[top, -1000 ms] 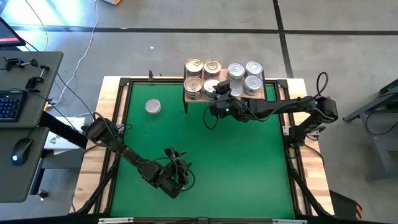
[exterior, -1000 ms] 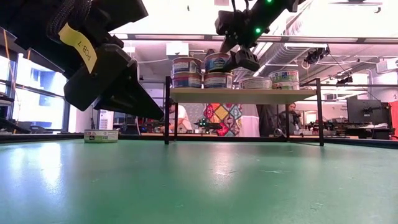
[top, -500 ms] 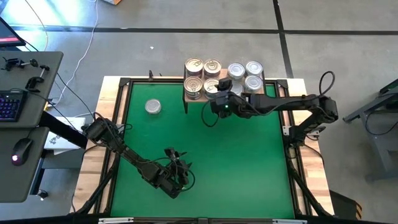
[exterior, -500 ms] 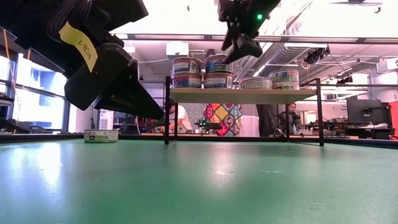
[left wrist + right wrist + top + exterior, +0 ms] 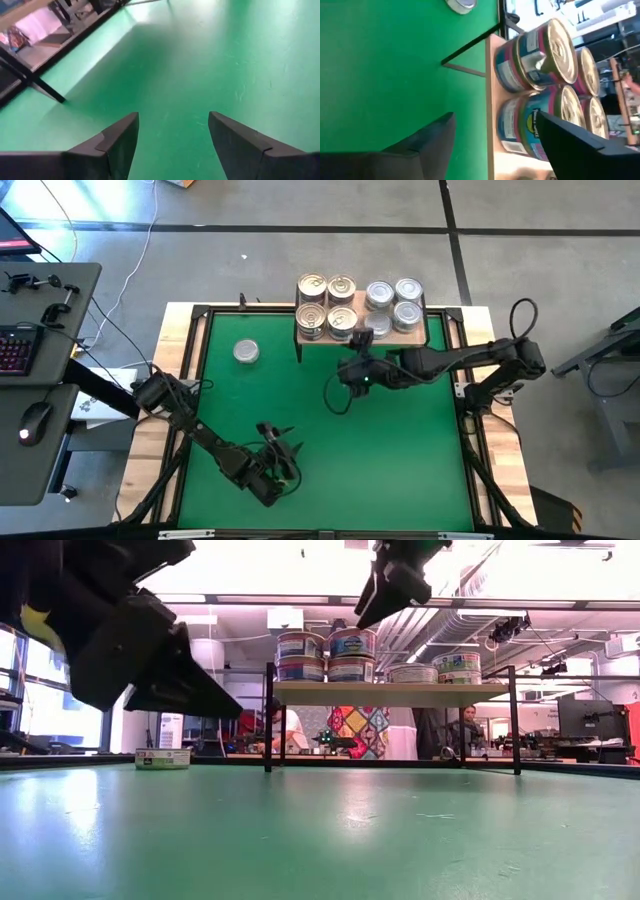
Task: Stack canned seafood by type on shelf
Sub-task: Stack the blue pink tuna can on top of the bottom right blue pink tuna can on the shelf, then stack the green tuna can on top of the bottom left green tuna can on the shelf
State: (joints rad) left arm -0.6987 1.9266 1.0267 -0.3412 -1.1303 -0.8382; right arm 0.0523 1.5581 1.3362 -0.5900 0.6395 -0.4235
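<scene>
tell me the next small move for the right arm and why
Probably draw the right gripper back from the shelf toward its own right side, leaving the lone tin to the left arm. Its open jaws hold nothing, it sits just off the shelf, and that tin is the only one not yet shelved.

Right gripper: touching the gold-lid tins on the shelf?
Apart. The high view shows the right gripper open over the green mat, clear of the gold-lid tins and shelf.

Both arms are dark, nearly black, built of slim jointed links with black cables looping loosely beside them. The right arm [image 5: 450, 358] carries a small green light near its wrist. The left gripper [image 5: 172, 142] has two flat, wedge-shaped black fingers [image 5: 117, 137].
</scene>
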